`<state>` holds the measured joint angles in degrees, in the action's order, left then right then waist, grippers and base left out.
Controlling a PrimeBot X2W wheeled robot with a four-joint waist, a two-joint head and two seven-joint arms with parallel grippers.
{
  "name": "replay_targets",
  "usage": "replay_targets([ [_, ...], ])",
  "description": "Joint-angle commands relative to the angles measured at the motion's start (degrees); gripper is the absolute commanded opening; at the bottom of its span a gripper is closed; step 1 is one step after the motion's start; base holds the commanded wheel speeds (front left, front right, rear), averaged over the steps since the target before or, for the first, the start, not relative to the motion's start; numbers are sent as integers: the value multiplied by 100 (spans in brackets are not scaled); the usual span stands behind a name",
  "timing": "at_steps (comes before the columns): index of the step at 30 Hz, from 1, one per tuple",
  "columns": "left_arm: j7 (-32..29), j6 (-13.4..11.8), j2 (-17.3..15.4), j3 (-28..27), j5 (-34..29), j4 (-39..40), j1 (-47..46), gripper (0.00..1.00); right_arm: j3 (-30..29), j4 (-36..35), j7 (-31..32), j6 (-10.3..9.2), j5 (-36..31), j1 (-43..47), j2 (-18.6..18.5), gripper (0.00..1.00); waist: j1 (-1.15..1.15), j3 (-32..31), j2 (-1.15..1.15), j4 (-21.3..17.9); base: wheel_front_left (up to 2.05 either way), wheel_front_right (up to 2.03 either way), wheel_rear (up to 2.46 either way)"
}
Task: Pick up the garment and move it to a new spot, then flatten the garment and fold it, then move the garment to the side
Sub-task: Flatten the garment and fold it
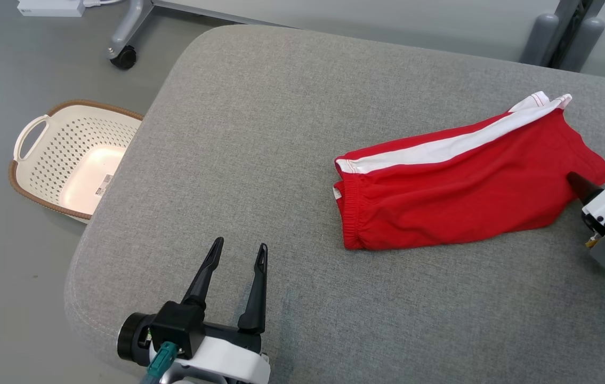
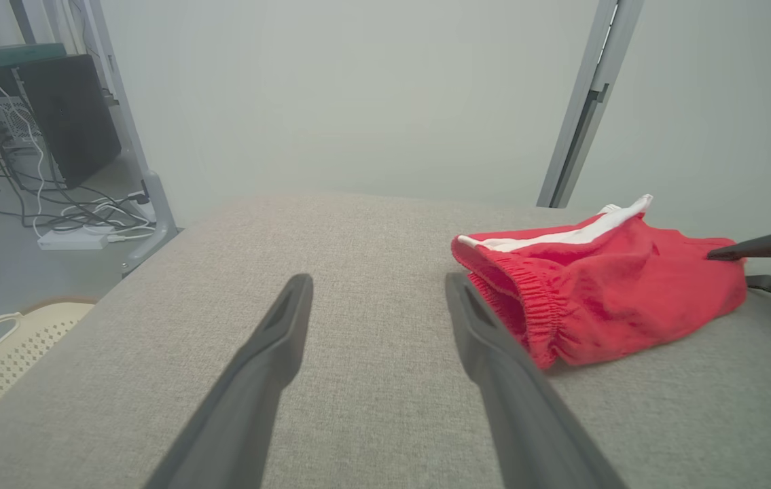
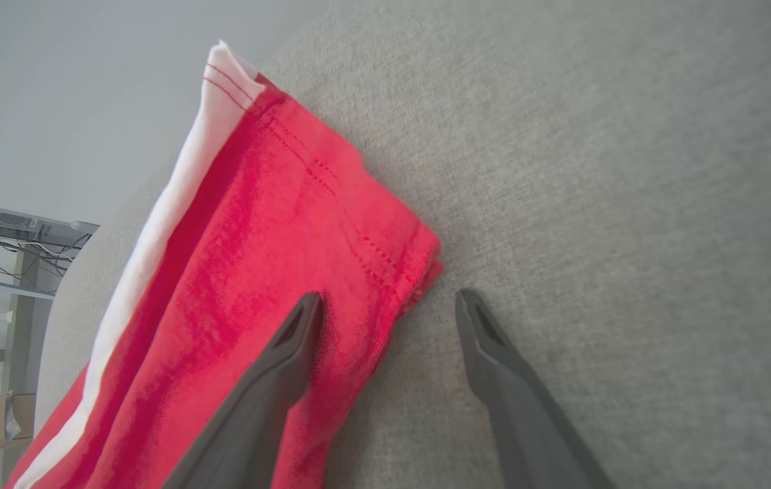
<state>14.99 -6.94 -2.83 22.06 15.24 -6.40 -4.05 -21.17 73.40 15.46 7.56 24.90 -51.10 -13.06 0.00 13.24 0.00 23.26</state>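
The right gripper runs off the head view's edge; the cushion half hides the basket.

Soft, even light is leaving faint shadows everywhere. The left gripper is sitting at the head view's bottom edge.

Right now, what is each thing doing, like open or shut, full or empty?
Shorts, folded over, lying on the cushion.
Left gripper, open, holding nothing.
Right gripper, open, one finger over the shorts' hem.
Basket, on the floor, looks empty.
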Motion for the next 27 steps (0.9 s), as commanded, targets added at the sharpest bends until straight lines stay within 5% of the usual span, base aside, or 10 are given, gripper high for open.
replay_targets([
  [1,17,-13,-20,-18,32,9,-24,100,-44,85,151,-15,-81,172,33,100,0,12,0,0,0,0,0],
  [22,17,-2,-19,132,127,5,-177,100,-1119,110,391,-21,-1092,-376,339,100,0,335,0,296,0,0,0],
  [23,17,-8,-20,137,121,2,-178,100,-1150,111,410,-20,-1134,-400,349,87,0,339,0,312,0,0,0],
  [24,17,-15,-20,142,128,0,-181,100,-1178,110,400,-19,-1194,-424,348,33,0,343,0,325,0,0,0],
  [25,17,-18,-19,146,134,0,-186,100,-1210,105,372,-13,-1231,-444,349,0,0,346,0,336,0,0,0],
  [27,17,-25,-20,154,138,-8,-192,100,-1279,100,312,-9,-1321,-455,323,0,0,338,0,350,0,0,0],
])
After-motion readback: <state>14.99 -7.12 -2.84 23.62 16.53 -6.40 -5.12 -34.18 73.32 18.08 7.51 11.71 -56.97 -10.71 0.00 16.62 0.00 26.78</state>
